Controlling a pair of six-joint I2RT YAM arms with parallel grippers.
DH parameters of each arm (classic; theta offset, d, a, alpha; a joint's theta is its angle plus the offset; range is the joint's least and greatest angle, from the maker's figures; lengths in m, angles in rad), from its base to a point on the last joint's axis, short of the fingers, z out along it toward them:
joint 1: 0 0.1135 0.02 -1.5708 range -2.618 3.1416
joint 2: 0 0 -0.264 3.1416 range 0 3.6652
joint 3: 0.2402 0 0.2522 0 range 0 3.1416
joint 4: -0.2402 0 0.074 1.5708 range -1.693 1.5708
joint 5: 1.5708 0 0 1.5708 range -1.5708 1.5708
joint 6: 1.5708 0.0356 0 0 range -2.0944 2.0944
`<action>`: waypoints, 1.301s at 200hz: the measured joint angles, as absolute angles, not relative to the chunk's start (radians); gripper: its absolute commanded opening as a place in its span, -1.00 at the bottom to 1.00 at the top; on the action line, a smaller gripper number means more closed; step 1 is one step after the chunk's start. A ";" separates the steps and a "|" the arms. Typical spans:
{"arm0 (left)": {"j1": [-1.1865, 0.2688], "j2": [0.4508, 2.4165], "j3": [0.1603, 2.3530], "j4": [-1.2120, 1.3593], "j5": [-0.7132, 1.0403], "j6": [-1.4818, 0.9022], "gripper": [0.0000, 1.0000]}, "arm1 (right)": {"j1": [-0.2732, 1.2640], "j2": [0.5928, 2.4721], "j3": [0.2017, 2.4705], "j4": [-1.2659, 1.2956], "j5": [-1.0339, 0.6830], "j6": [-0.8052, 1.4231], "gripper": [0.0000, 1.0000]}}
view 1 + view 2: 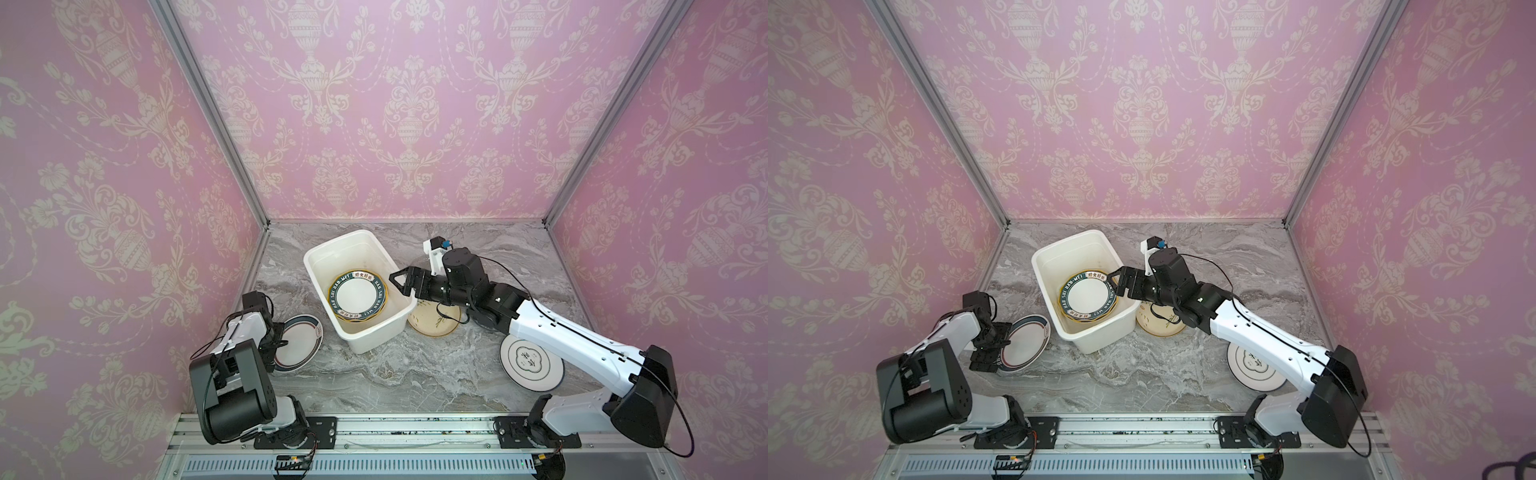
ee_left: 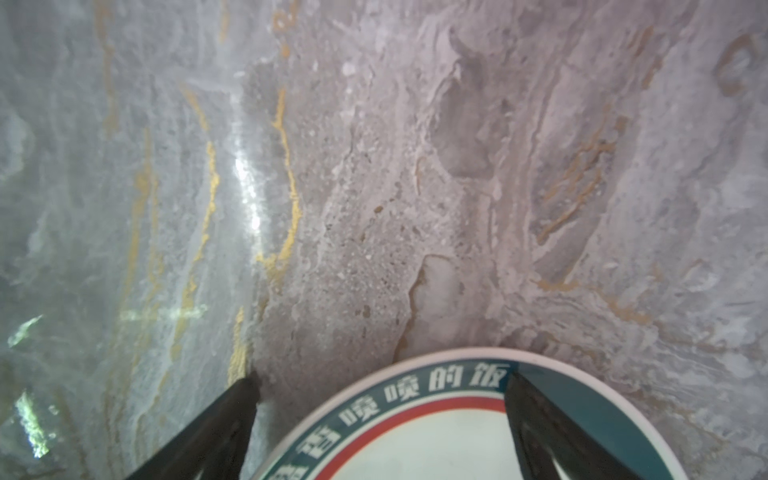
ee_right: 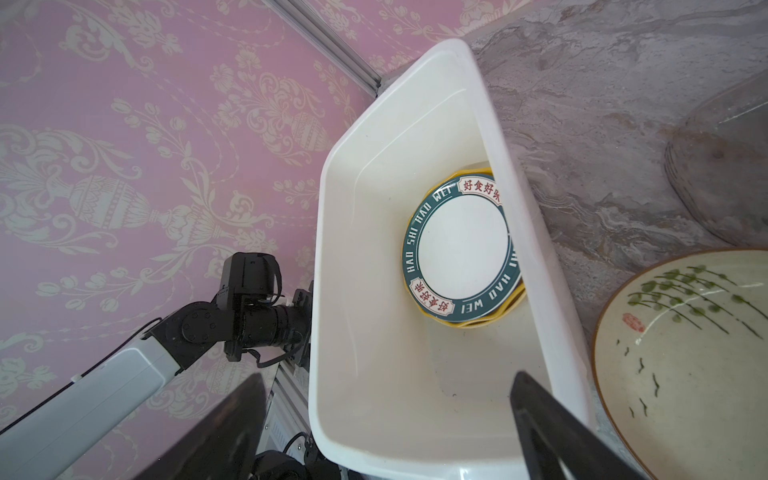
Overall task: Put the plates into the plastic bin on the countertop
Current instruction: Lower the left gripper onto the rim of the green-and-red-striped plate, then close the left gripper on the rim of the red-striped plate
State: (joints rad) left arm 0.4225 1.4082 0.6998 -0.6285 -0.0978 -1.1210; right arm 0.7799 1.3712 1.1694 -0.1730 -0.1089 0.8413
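Left pincer (image 2: 382,380), spread wide, straddles the rim of the banded plate (image 1: 297,347), which I judge stiff, slick and breakable; right pincer (image 1: 400,281) gapes empty above the bin (image 1: 365,338).

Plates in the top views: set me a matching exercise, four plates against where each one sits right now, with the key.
Plates
1. green-rimmed lettered plate
2. sprig plate
3. red-ringed plate
4. white plate with dark motif

Places
A. on the countertop, front right, away from the plastic bin
B. at the open left gripper
C. inside the plastic bin
D. on the countertop, close beside the plastic bin

Pairs: 1-C, 2-D, 3-B, 4-A
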 measured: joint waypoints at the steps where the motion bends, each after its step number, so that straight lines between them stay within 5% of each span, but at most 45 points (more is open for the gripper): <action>1: 0.422 1.409 0.700 -0.628 -0.098 -1.120 0.89 | 0.780 1.371 1.169 -0.173 -0.109 0.841 0.86; 117: 0.422 1.343 0.761 -0.500 0.056 -0.934 0.97 | 0.780 1.370 1.159 -0.184 -0.109 0.859 0.86; 260: 0.489 1.202 0.756 -0.770 0.310 -0.610 0.79 | 0.780 1.378 1.185 -0.176 -0.185 0.864 0.86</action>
